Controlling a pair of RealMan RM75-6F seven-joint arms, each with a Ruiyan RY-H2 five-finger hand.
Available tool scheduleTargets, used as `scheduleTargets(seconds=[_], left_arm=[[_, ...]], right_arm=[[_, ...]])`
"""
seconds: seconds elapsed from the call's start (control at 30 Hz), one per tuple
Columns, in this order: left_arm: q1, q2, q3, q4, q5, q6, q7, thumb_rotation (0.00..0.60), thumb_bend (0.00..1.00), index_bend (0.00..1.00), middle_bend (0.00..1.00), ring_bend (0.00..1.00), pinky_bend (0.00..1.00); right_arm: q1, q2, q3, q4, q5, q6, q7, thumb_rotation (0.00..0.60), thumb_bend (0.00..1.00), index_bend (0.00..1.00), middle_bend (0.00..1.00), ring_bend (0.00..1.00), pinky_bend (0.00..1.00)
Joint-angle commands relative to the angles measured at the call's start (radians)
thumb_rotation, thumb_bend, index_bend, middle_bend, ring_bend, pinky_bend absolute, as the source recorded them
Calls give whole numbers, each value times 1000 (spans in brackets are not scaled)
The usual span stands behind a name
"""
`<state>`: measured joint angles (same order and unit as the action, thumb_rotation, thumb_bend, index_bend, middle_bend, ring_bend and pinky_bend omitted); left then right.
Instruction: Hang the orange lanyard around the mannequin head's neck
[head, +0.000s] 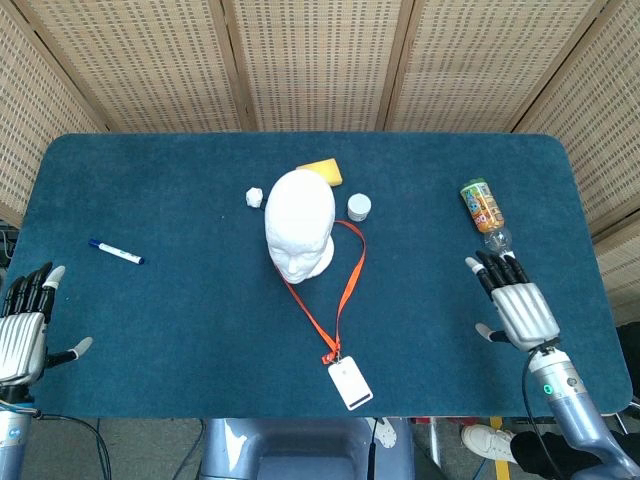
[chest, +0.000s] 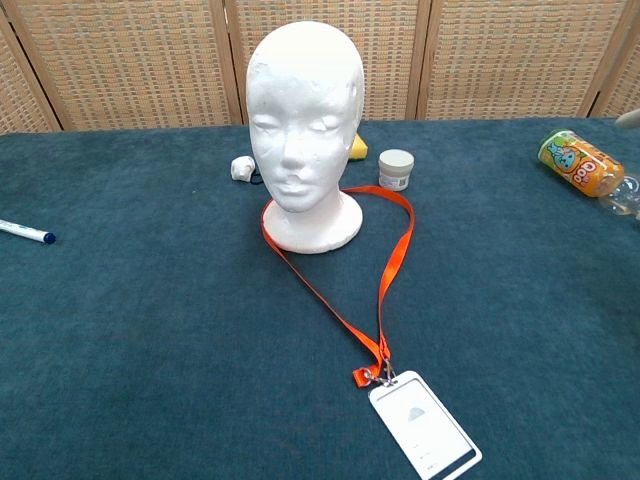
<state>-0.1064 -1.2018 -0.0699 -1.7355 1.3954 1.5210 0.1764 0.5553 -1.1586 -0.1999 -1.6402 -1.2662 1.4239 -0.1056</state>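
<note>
The white mannequin head (head: 299, 225) (chest: 303, 120) stands upright at the table's middle. The orange lanyard (head: 346, 283) (chest: 389, 270) loops around its base and trails toward the front edge, ending in a white badge (head: 350, 382) (chest: 424, 435) lying flat. My right hand (head: 517, 305) hovers over the table at the right, fingers spread and empty, far from the badge. At the far left edge my left hand (head: 24, 328) is also spread with nothing in it. In the chest view only a fingertip (chest: 629, 118) shows at the right edge.
A blue-capped marker (head: 116, 252) (chest: 26, 232) lies at the left. A yellow sponge (head: 322, 172), a small white jar (head: 359, 207) (chest: 396, 168) and a crumpled white bit (head: 255, 196) sit behind the head. An orange drink bottle (head: 485, 216) (chest: 583, 166) lies just beyond my right hand.
</note>
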Motion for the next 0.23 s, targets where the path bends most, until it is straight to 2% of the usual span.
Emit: scheduleTargets(seconds=[0.03,0.23], left_arm=[[11,-6,10,15,14,14,-13,600,59,0,0,0,0],[29,-14,24,46,54,44,-34,600,59,0,0,0,0]], right_arm=[[-96,-63,12,111,-86,111,73,600,0,0,0,0,0],[-177,-146,25,234,-146,192,74,600,0,0,0,0,0]])
